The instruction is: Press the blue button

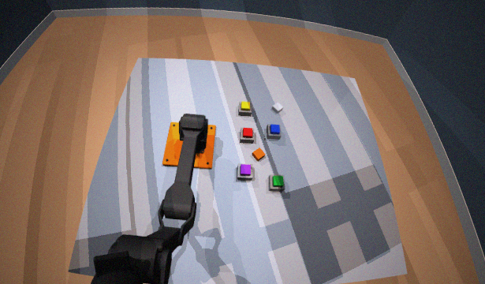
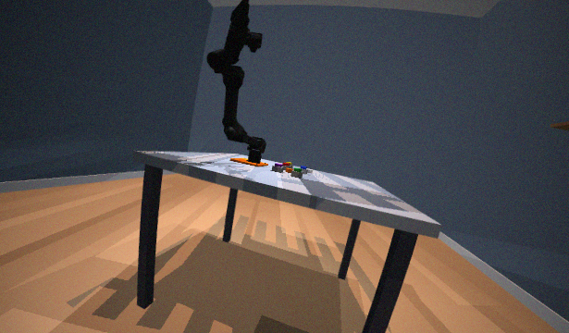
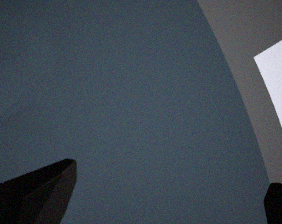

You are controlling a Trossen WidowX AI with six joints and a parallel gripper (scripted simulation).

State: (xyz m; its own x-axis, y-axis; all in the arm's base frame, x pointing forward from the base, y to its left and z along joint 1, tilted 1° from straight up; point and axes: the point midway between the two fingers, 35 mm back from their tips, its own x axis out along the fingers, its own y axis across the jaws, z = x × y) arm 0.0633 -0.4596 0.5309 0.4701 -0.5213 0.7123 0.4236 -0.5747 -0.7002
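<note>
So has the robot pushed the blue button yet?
Not yet, it seems. Nothing looks done: the arm stands tall above the table, far from the blue button. In hand: nothing, the gripper is open and its camera sees wall, ceiling and a bright white panel. Left to do: swing down, press the blue button fully, let go, and avoid the orange block and white block nearby.

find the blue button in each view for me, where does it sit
Top: blue button sits right of centre, beside the red button, below the white block.
Exterior: blue button is at the far right end of the small button cluster on the table.
Wrist: not in it; only wall, ceiling, a bright white panel and the fingers show.
Shared landmark: the orange base plate.
</note>
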